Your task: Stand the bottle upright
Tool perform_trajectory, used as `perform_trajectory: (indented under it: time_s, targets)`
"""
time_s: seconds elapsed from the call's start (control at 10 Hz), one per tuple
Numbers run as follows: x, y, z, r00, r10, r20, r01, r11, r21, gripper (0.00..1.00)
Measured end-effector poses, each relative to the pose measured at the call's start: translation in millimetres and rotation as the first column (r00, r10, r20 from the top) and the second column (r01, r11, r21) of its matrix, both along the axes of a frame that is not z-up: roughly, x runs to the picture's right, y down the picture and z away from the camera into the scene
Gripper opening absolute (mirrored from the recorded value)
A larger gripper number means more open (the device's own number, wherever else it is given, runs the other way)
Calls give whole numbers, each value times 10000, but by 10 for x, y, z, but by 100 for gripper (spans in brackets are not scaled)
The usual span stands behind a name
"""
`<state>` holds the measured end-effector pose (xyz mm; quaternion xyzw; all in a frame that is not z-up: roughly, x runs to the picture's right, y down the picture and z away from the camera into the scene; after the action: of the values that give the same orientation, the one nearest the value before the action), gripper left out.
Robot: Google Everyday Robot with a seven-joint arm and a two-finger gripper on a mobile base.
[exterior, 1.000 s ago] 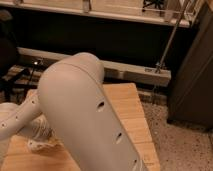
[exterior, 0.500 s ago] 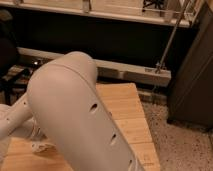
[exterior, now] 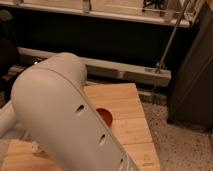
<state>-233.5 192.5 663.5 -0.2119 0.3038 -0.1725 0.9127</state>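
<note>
Bottle (exterior: 36, 147): I see only a whitish scrap at the lower left, low over the wooden table (exterior: 127, 100); upright or lying, I can't tell. The gripper is down there too, hidden behind the big pale arm (exterior: 65, 110). Its jaws are closed, on what I can't tell. A red round thing (exterior: 105, 116) sits on the table just right of the arm.

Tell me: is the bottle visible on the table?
No; the robot arm covers most of the wooden table, with bottle and gripper hidden behind it.
</note>
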Motion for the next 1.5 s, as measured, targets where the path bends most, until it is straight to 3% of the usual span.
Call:
perform_trajectory:
  time_s: [1.0,1.2,1.5]
  targets:
    - [-95,-250,-195,9929,1007,626,-989,9946,-317,37]
    - [-136,-281,-219,9862,1381,908,-1347,9900,-430,37]
    - [-201,-285,-261,9681,2087,1390,-1987,9766,-829,37]
